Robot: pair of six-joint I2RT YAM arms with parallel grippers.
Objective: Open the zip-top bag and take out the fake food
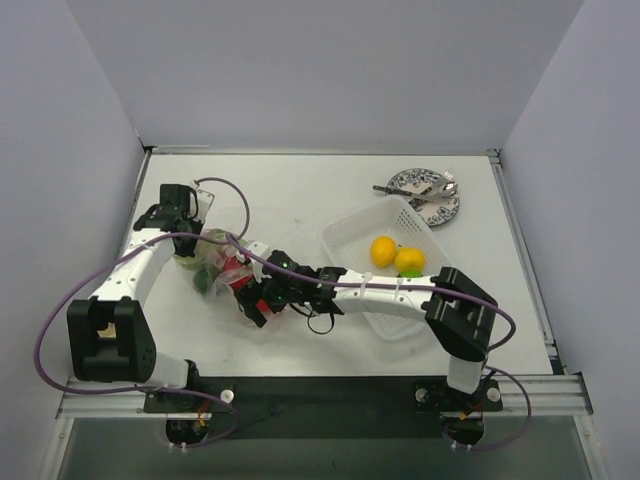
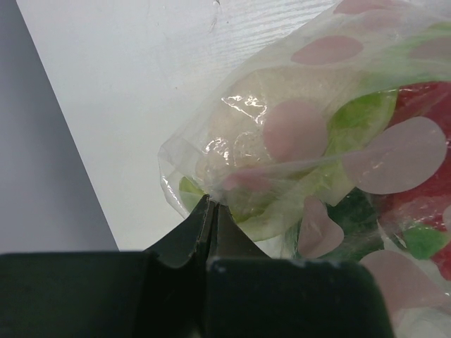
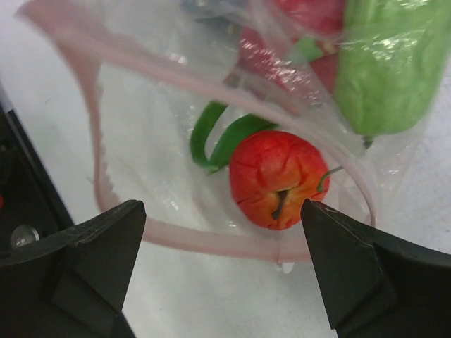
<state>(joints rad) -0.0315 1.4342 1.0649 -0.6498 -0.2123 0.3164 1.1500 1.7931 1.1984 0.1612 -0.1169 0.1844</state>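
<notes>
The zip-top bag point(image 1: 213, 262), clear with pink dots, lies at the left of the table. My left gripper point(image 1: 193, 236) is shut on the bag's far edge, and the left wrist view shows the pinch point(image 2: 211, 204) on the plastic point(image 2: 296, 141). The bag's mouth is open, and its pink zip strip point(image 3: 211, 243) loops in front of my right gripper point(image 3: 222, 243), which is open and empty just outside it. A red apple-like fruit point(image 3: 278, 179) lies at the mouth. A green pepper point(image 3: 225, 137) and a pale green vegetable point(image 3: 391, 63) lie deeper in. In the top view my right gripper point(image 1: 248, 292) is at the bag's near end.
A white mesh tray point(image 1: 345, 228) at centre right holds two yellow fruits point(image 1: 383, 250) and a green piece. A blue-patterned plate point(image 1: 412, 180) with cutlery sits at the back right. Grey walls enclose the table on three sides.
</notes>
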